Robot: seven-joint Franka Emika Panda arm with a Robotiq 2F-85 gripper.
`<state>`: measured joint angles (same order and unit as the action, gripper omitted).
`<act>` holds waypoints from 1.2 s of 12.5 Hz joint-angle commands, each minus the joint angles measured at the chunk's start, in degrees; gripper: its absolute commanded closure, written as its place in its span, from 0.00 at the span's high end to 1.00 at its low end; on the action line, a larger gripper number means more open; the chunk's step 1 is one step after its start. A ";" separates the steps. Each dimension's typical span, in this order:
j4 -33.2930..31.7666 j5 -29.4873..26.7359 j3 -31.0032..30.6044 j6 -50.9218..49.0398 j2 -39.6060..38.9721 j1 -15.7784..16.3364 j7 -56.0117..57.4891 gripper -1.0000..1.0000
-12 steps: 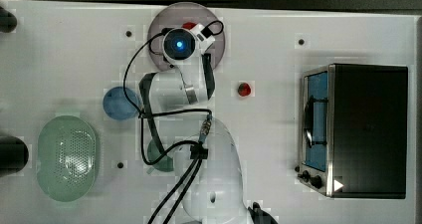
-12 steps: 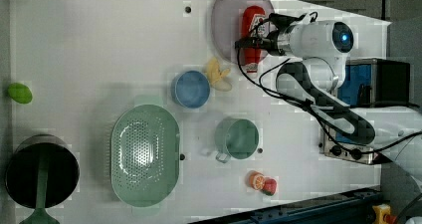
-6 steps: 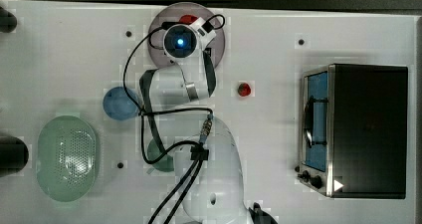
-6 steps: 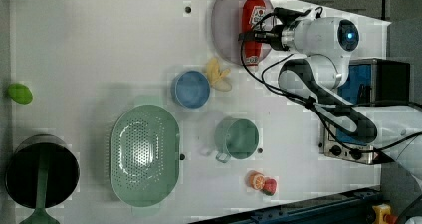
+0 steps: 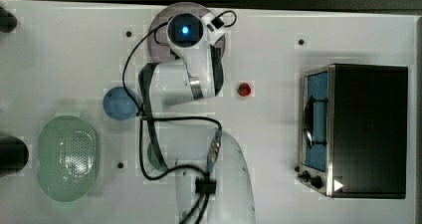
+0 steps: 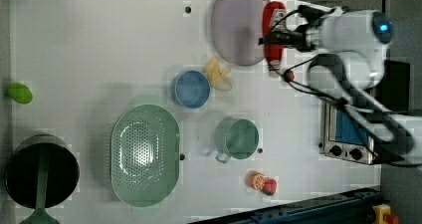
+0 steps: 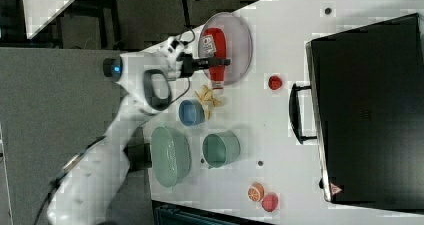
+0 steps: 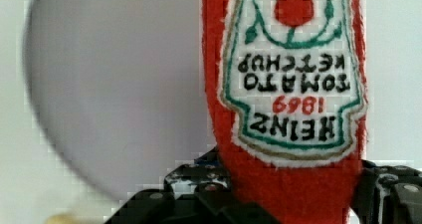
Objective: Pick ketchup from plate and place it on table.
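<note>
The ketchup (image 8: 293, 84) is a plush red bottle with a white label. In the wrist view its lower body sits between my gripper's (image 8: 288, 189) black fingers, which press on both sides, so the gripper is shut on it. In the left view the ketchup (image 6: 272, 15) is held in the air above the right rim of the pale lilac plate (image 6: 239, 25), with the gripper (image 6: 272, 36) across its middle. The right view shows the gripper (image 7: 217, 62) on the ketchup (image 7: 212, 42) over the plate (image 7: 240, 40). In the top view my arm covers the bottle and most of the plate (image 5: 158, 35) on the white table (image 5: 74, 45).
A small red fruit (image 6: 287, 75) lies just past the bottle's cap. Yellow pieces (image 6: 218, 74), a blue bowl (image 6: 190, 88), a green cup (image 6: 238, 138) and a green basket (image 6: 144, 154) stand on the table. A toaster oven (image 5: 358, 129) fills the top view's right.
The fingers have closed in on the ketchup. The hand has risen higher above the plate, and the bottle has shifted toward the left view's right.
</note>
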<state>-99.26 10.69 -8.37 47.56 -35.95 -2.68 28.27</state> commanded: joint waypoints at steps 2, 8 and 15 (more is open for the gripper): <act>3.48 -8.92 0.36 -10.64 13.54 -2.91 0.59 0.62; -4.08 -9.36 3.55 -23.76 26.14 -5.25 0.58 0.62; -22.13 -9.36 7.40 -19.04 35.23 -5.52 0.33 0.62</act>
<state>-119.74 1.29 -1.21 28.31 -0.65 -8.01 28.26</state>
